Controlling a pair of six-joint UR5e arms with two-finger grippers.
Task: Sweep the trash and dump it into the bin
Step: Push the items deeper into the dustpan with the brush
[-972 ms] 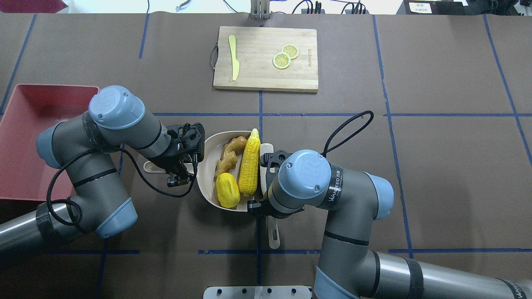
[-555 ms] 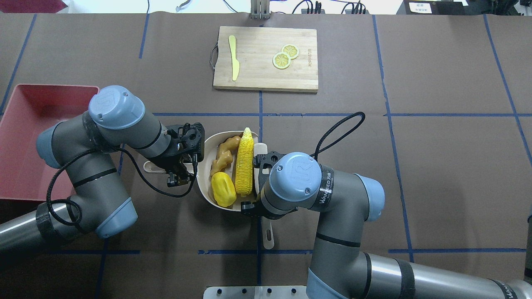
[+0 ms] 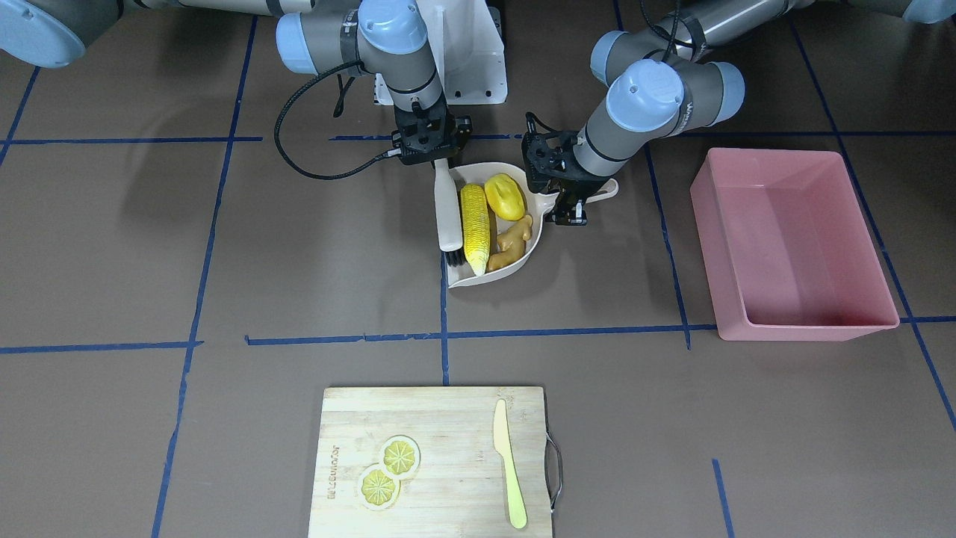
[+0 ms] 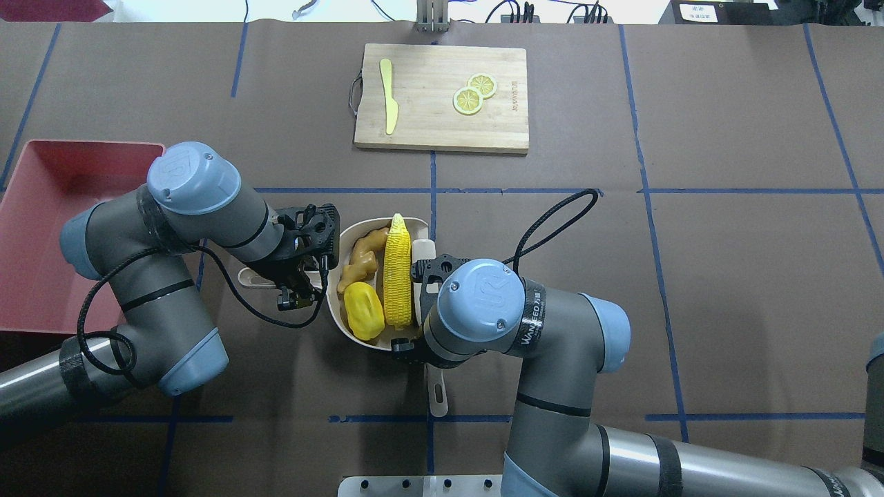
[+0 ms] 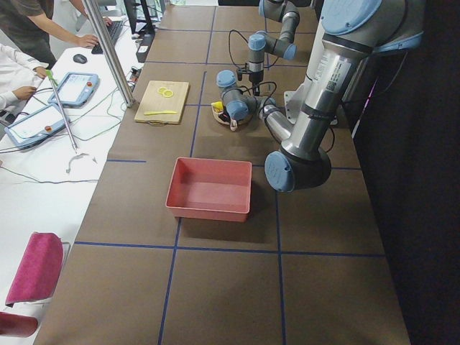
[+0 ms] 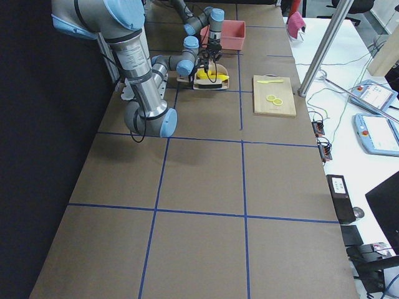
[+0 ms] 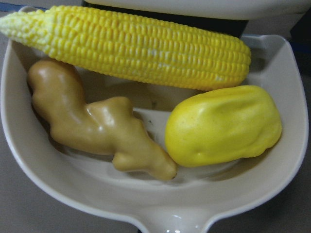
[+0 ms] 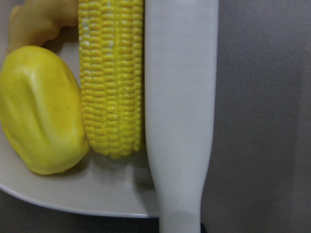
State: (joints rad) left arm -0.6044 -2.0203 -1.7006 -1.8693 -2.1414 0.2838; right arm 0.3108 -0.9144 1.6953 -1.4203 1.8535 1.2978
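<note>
The beige dustpan (image 4: pixel 343 243) lies mid-table and holds the trash: the corn cob (image 4: pixel 397 273), the yellow lump (image 4: pixel 364 310) and the ginger root (image 4: pixel 359 255). My left gripper (image 4: pixel 304 273) is shut on the dustpan's handle (image 4: pixel 252 277). My right gripper (image 3: pixel 431 153) is shut on a white brush (image 3: pixel 447 209), which lies pressed along the corn at the pan's open side. In the right wrist view the brush handle (image 8: pixel 180 97) touches the corn (image 8: pixel 112 73). The pink bin (image 4: pixel 41 207) stands empty at the table's left, apart from the pan.
A wooden cutting board (image 4: pixel 442 124) lies at the far middle with a yellow-green knife (image 4: pixel 389 96) and two lemon slices (image 4: pixel 473 93). My left arm's elbow overhangs the bin's near corner. Blue tape lines cross the brown table.
My right arm has moved left with the brush, pushing the corn, the lump and the ginger deeper into the dustpan. The left arm and the dustpan have stayed still.
</note>
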